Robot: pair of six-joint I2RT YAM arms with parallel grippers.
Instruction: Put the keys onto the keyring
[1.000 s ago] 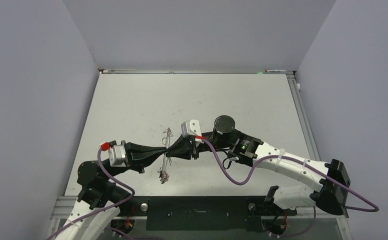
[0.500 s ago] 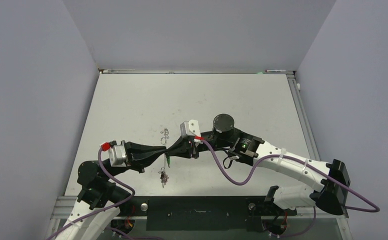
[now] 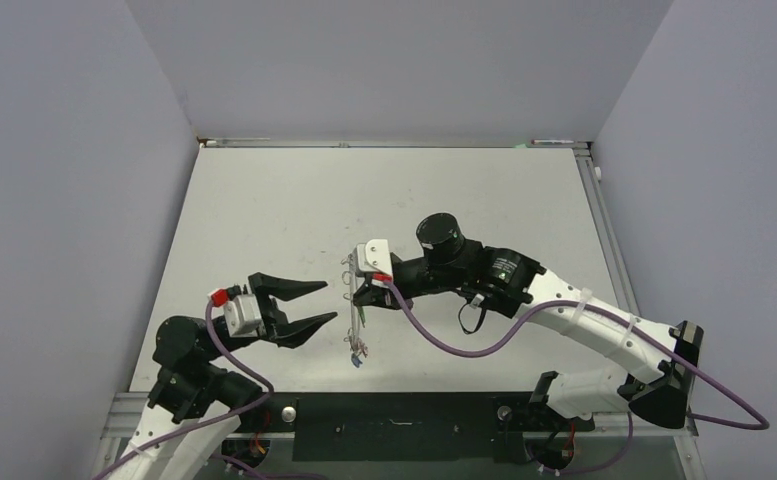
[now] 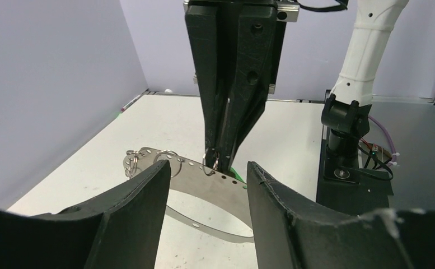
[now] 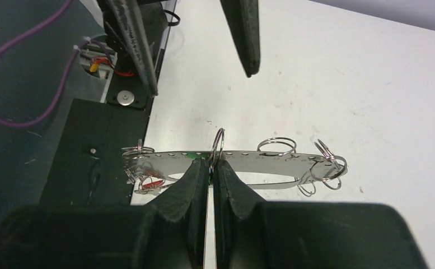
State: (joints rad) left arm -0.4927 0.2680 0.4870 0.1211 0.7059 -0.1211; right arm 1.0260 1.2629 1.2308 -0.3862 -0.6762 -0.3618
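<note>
The keyring is a flat silver band loop with holes and small split rings. It hangs edge-on above the table with my right gripper shut on its upper band beside a small ring. A green key shows right at the shut jaws, and a red key hangs at the loop's near end. My left gripper stands open just left of the keyring, with nothing between its fingers. From the left wrist the band lies ahead of the open jaws.
The white table is walled by grey panels at left, back and right. A black base plate runs along the near edge between the arm mounts. A purple cable loops under the right arm.
My left gripper has opened and let go of the keyring. The right gripper has stayed shut on the keyring and carried it slightly right.
</note>
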